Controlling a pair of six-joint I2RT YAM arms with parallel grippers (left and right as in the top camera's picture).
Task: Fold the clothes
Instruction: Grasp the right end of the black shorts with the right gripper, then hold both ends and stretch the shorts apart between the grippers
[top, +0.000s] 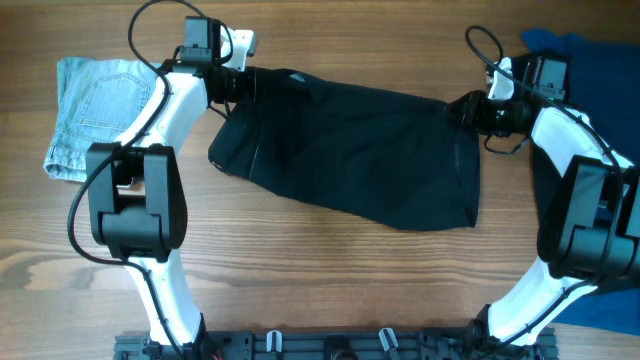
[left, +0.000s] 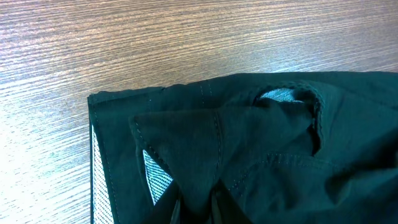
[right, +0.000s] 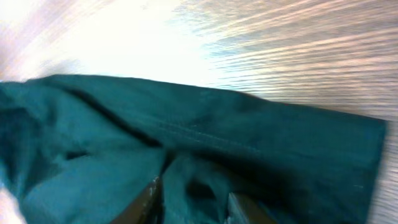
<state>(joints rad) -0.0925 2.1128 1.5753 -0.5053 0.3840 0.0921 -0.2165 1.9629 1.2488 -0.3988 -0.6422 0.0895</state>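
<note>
Underneath, pale wood-grain table (top: 330, 270), black clothes (top: 350, 150) across.

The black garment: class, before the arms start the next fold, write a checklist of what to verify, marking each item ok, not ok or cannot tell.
1. Hold of the left gripper on the black garment: ok, fabric is bunched between its fingers.
2. Hold of the right gripper at the opposite end: cannot tell; fabric sits between its fingers, but the view is blurred.
3. Garment spread out on the table: ok, though rumpled near the left end.
4. The denim piece apart from the garment: ok.
5. The blue cloth apart from the garment: ok.
</note>
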